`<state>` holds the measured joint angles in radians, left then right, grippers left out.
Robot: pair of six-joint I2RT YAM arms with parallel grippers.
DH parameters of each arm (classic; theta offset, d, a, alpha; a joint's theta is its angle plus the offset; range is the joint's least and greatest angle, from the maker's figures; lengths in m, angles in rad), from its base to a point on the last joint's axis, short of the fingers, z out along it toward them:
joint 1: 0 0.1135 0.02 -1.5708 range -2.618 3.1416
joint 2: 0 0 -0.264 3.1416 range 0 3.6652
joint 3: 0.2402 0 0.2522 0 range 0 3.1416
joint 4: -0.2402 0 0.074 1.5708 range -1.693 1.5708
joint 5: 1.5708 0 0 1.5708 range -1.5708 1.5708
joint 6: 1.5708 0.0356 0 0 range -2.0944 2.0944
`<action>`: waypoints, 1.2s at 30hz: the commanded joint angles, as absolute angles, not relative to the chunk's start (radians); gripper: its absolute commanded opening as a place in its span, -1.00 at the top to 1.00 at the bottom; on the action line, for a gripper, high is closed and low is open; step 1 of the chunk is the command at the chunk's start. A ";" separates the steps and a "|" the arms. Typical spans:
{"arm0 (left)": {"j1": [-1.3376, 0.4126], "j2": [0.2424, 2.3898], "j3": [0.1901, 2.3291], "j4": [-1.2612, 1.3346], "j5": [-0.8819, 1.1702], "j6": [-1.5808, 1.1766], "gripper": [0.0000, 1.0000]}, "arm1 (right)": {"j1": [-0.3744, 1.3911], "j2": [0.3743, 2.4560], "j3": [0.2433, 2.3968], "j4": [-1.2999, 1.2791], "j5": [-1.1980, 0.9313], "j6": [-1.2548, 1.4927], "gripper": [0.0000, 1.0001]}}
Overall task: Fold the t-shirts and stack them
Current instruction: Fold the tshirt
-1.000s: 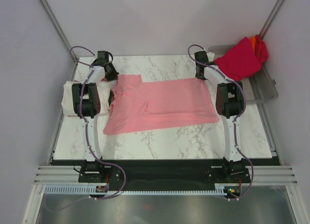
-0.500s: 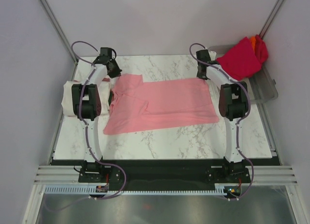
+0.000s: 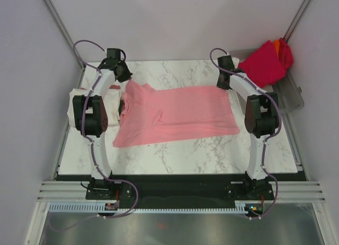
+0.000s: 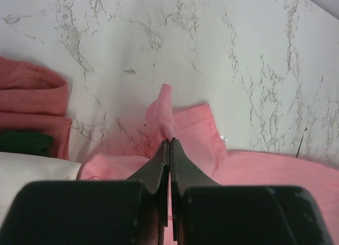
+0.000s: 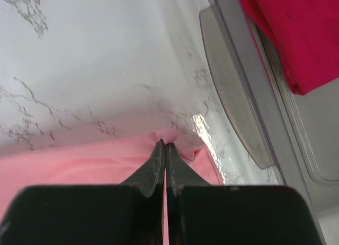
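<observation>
five t-shirts (image 3: 180, 110), one grey tray (image 3: 292, 94), two arms (image 3: 95, 112), one table (image 3: 212, 149).

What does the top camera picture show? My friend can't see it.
The left end effector and right end effector each pinch a far corner of a pink t-shirt spread on the marble table. A crimson t-shirt is heaped on a grey tray at right.

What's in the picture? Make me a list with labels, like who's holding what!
pink shirt: spread flat on the table, two far corners pinched
left end effector: shut on the pink shirt's far left corner
right end effector: shut on its far right corner
white shirt: at the table's left edge
red shirt: heaped on the tray
orange shirt: peeking out behind the red shirt
</observation>
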<state>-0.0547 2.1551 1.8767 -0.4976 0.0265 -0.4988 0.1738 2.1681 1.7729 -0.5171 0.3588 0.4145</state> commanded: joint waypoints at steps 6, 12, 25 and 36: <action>-0.080 2.007 1.783 -0.454 0.003 -0.442 0.96 | 0.172 1.999 1.637 -0.479 0.301 0.423 1.00; -0.103 1.915 1.677 -0.439 -0.055 -0.422 0.96 | 0.172 1.930 1.557 -0.463 0.278 0.422 1.00; -0.132 1.672 1.372 -0.325 -0.110 -0.422 0.96 | 0.172 1.772 1.402 -0.468 0.310 0.425 1.00; -0.150 1.430 1.132 -0.241 -0.149 -0.408 0.96 | 0.172 1.683 1.321 -0.488 0.344 0.442 1.00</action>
